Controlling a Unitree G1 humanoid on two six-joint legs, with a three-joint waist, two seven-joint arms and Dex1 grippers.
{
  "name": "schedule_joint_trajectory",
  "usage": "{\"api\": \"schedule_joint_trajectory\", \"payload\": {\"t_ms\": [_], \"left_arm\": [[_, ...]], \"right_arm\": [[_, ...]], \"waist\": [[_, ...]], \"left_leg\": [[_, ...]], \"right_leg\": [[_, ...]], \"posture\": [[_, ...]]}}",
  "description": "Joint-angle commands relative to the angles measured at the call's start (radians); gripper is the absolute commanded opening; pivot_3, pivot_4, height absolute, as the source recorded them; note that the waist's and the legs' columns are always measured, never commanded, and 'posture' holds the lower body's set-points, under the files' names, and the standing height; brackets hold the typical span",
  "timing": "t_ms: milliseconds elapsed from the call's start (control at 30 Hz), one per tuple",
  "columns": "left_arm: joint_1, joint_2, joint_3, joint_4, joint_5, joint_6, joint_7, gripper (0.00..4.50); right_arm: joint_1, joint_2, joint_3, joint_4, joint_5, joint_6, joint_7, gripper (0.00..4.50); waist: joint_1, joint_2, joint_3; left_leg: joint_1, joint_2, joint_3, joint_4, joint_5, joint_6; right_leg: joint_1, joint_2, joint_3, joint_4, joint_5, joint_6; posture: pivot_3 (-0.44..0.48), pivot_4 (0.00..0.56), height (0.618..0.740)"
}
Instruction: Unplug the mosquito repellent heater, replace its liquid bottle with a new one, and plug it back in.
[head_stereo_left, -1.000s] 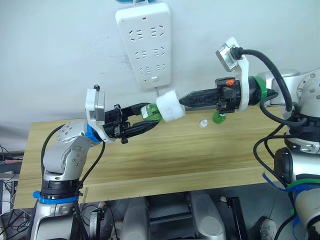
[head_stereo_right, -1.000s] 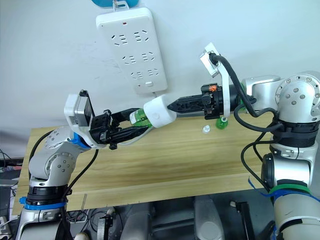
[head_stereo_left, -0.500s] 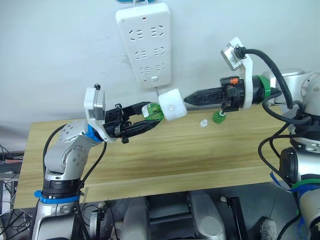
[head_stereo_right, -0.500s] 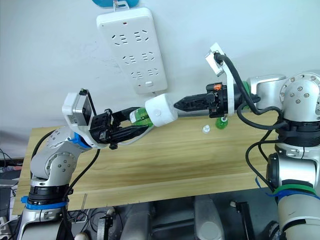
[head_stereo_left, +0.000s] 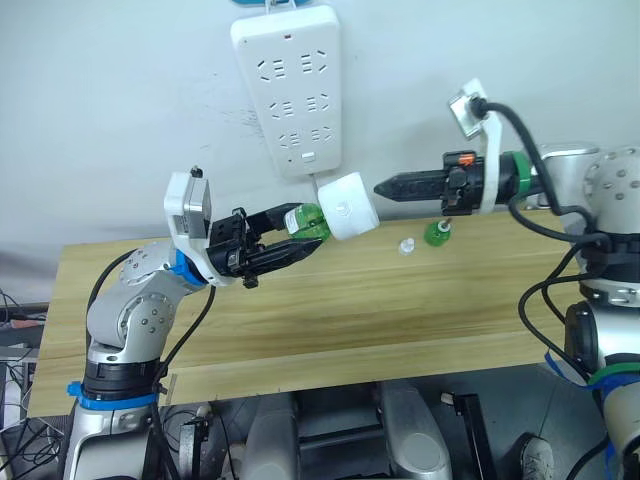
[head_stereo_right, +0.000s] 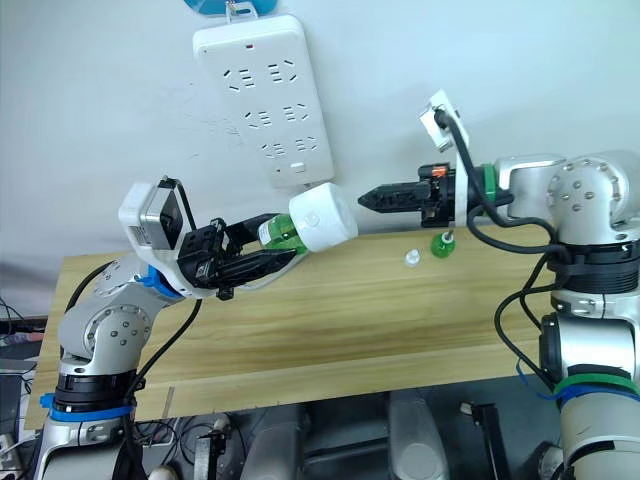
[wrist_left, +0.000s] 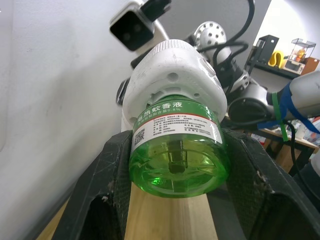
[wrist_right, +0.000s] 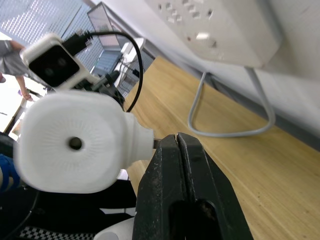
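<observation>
The left gripper (head_stereo_left: 290, 250) is grasping a translucent green round bottle (head_stereo_left: 305, 221) bearing the white rounded-cube plastic heater (head_stereo_left: 347, 205); the right gripper (head_stereo_left: 383, 186), fingers clenched empty, is hovering just right of it.

Pale grey-white wall (head_stereo_left: 120, 100) behind, evenly lit, faintly scuffed. Long white plastic power strip (head_stereo_left: 290, 85) hung upright on it from a blue hook, grey cord (wrist_right: 220, 117) trailing down to a light wooden plank desk (head_stereo_left: 330, 310) pushed against the wall. Beyond, bright room with a dark monitor (wrist_right: 107, 35) and a black shelf (wrist_left: 280, 55).
</observation>
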Motion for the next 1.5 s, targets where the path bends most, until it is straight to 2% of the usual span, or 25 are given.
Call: {"api": "schedule_joint_trajectory", "payload": {"t_ms": [33,167,333,1033,1133,1333,1500], "left_arm": [[0.010,0.001,0.026,-0.060,-0.047,0.019,0.016,2.25],[0.011,-0.003,0.026,-0.071,-0.059,0.031,0.033,2.25],[0.007,-0.010,0.035,-0.075,-0.077,0.040,0.061,2.25],[0.015,-0.030,0.033,-0.058,-0.065,0.027,0.071,2.25],[0.012,-0.029,0.041,-0.064,-0.086,0.048,0.086,2.25],[0.018,0.004,0.076,-0.067,-0.104,0.059,0.091,2.25],[0.037,0.034,0.089,-0.091,-0.165,0.135,0.093,2.25]], "right_arm": [[0.013,0.019,0.034,-0.014,-0.043,-0.079,0.026,0.01],[0.019,0.062,0.059,0.012,-0.086,-0.132,0.024,0.01],[0.039,0.065,0.071,-0.004,-0.098,-0.131,0.037,0.01],[0.049,0.090,0.009,-0.156,-0.017,0.013,-0.007,0.01],[0.074,0.060,0.006,-0.177,-0.006,0.030,0.006,0.01],[0.148,-0.098,0.013,-0.206,0.014,0.002,0.135,0.01],[0.118,-0.100,0.014,-0.135,-0.036,-0.059,0.125,0.01]], "waist": [[0.001,0.000,0.000],[0.001,0.000,0.000],[0.006,0.000,0.000],[0.005,0.000,0.000],[0.006,0.000,0.000],[0.009,0.000,0.000],[0.000,0.000,0.000]], "left_leg": [[0.000,0.000,0.000,0.000,0.000,0.000],[0.000,0.000,0.000,0.000,0.000,0.000],[0.000,0.000,0.000,0.000,0.000,0.000],[0.000,0.000,0.000,0.000,-0.001,0.001],[0.000,0.000,0.000,0.000,-0.001,0.001],[0.000,-0.001,-0.001,0.000,-0.001,0.002],[0.000,0.000,0.000,0.000,-0.001,0.002]], "right_leg": [[0.000,0.000,0.000,0.000,0.000,0.000],[0.000,0.000,0.000,0.000,0.000,0.000],[0.000,0.000,0.000,0.000,0.000,0.000],[0.000,0.000,0.000,0.000,0.000,0.000],[0.000,0.000,0.000,0.000,0.000,0.000],[0.000,0.000,0.000,-0.001,0.000,0.000],[0.000,0.000,0.000,0.000,0.000,0.000]], "posture": [[-0.207,0.341,0.730],[-0.199,0.341,0.730],[-0.196,0.346,0.730],[-0.215,0.355,0.730],[-0.208,0.351,0.730],[-0.192,0.336,0.730],[-0.194,0.327,0.730]]}}
